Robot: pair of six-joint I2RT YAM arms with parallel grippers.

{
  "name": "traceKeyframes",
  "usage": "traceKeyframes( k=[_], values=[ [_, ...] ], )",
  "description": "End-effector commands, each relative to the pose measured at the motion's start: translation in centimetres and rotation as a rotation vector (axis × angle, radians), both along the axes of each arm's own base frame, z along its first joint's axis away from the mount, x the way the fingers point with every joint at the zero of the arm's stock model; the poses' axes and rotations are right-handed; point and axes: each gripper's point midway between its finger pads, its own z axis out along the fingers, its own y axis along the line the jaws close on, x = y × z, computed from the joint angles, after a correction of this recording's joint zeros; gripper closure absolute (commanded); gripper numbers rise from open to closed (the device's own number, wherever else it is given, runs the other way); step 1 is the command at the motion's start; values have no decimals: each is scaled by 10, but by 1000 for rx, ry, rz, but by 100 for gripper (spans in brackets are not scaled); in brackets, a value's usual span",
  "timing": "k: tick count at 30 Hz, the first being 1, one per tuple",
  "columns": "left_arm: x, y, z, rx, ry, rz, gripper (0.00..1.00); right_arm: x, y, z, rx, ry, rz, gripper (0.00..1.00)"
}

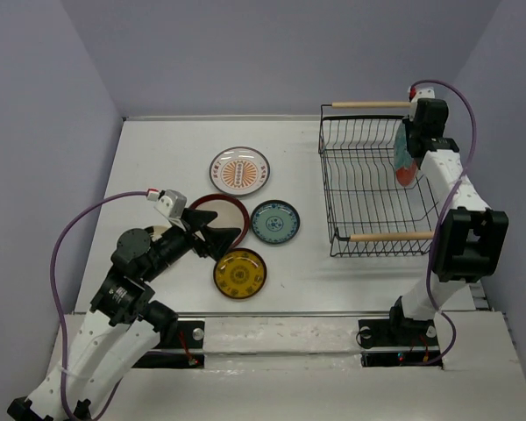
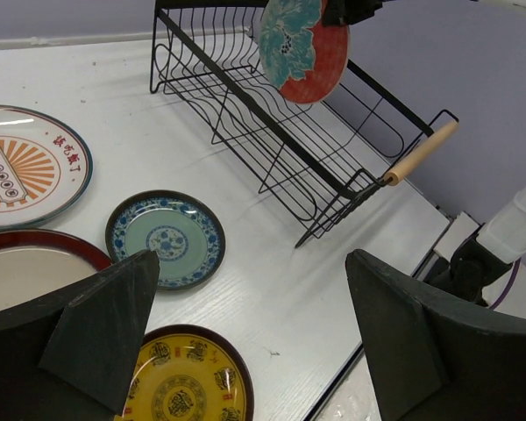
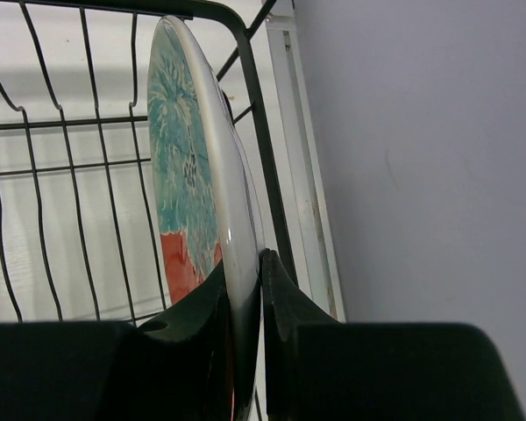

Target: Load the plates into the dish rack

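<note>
Right fingers (image 3: 276, 294) clenched on the rim of the teal-and-red plate (image 3: 188, 175), held on edge at the right wall of the dish rack (image 1: 359, 202), near the table's (image 1: 158, 158) far right corner. Left fingers (image 2: 105, 324) spread wide, holding nothing, over the red-rimmed plate (image 1: 234, 213). Orange-centred plate (image 1: 239, 170), blue plate (image 1: 275, 222) and yellow plate (image 1: 239, 273) lie flat mid-table.

Glossy glazed ceramic: the teal-and-red plate (image 3: 188, 175) and amber-yellow plate (image 1: 239, 274) shine beside a dish rack (image 1: 368, 189) of thin black-coated wire with pale, bare wooden rod handles (image 1: 392, 236), on a smooth white worktop (image 1: 149, 158). The left pincer (image 2: 250, 263) looks matt black plastic.
</note>
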Motion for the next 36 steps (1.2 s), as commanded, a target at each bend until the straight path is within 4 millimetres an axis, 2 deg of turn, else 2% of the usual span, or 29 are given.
traceKeyframes(
  k=[1,8,11,12,13,22,26,27,28,29,30,33,34,35,36],
  values=[
    [3,-2,12,-16,-39,-8,1,25,-3,64,-16,-266,-13,93],
    [5,-2,9,-11,-31,-8,1,33,-4,47,-20,-230,-10,93],
    [7,-2,7,-14,-18,2,1,34,-6,43,-24,-220,-18,79],
    [7,-1,7,-14,-15,5,1,34,-6,42,-23,-219,-19,70],
    [9,-1,6,-14,-9,9,1,34,-5,41,-20,-218,-17,66],
    [22,4,-1,-3,28,62,1,32,0,65,52,-288,-34,29],
    [35,14,-7,11,49,132,1,21,16,99,178,-373,-20,21],
    [38,17,-8,12,54,154,1,19,24,107,261,-412,-21,20],
    [42,21,-9,14,60,183,1,18,41,116,332,-435,20,19],
    [50,32,-10,18,70,247,2,10,55,131,377,-470,40,18],
    [54,38,-13,25,82,283,3,9,93,132,434,-467,106,18],
    [69,60,-21,38,115,408,4,-5,167,141,466,-460,248,18],
    [72,64,-23,42,123,431,4,-15,216,140,495,-439,342,18],
    [75,67,-24,39,132,453,5,-23,238,129,519,-410,385,18],
    [80,72,-27,33,154,485,6,-34,264,133,588,-411,451,18]
  ],
)
